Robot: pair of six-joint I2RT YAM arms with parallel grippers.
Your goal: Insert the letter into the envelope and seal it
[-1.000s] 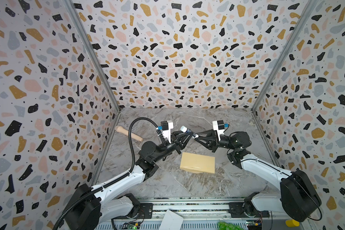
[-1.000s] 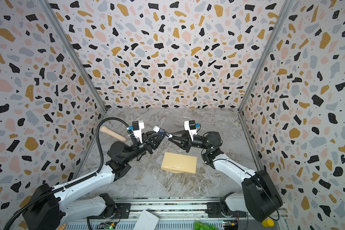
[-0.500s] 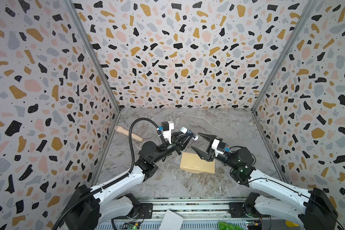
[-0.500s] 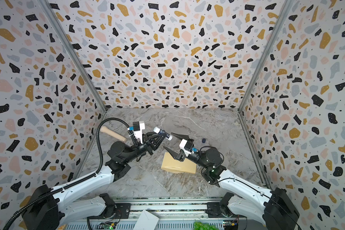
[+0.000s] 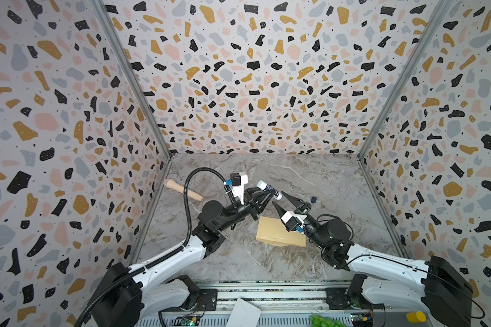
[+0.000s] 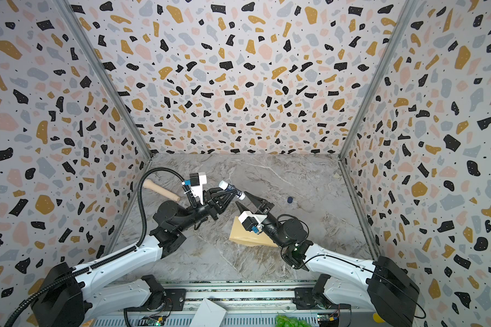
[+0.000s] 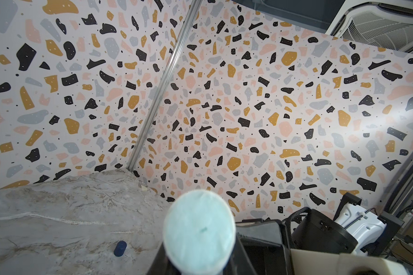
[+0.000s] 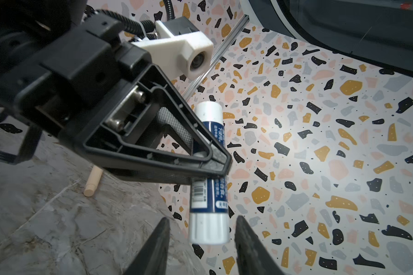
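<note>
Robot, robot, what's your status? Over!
Left claw shut on glue stick. Right claw open around its base. Envelope on table under right arm. Blue cap lying clear.

**Supporting surface:** marble-patterned tabletop (image 5: 267,263), grey with pale veins and brownish streaks. It is seen in both top views and in both wrist views.

**Lying directly on it, three items:**
- envelope (image 5: 268,236) — tan and plain-faced, laid flat just right of the middle, with one end hidden from view.
- wooden handle (image 5: 183,190) — pale and rounded, laid at a slant near the left wall, well apart from the envelope.
- cap (image 5: 313,200) — small and dark blue, set right of centre, farther back than the envelope and not touching it.
</note>
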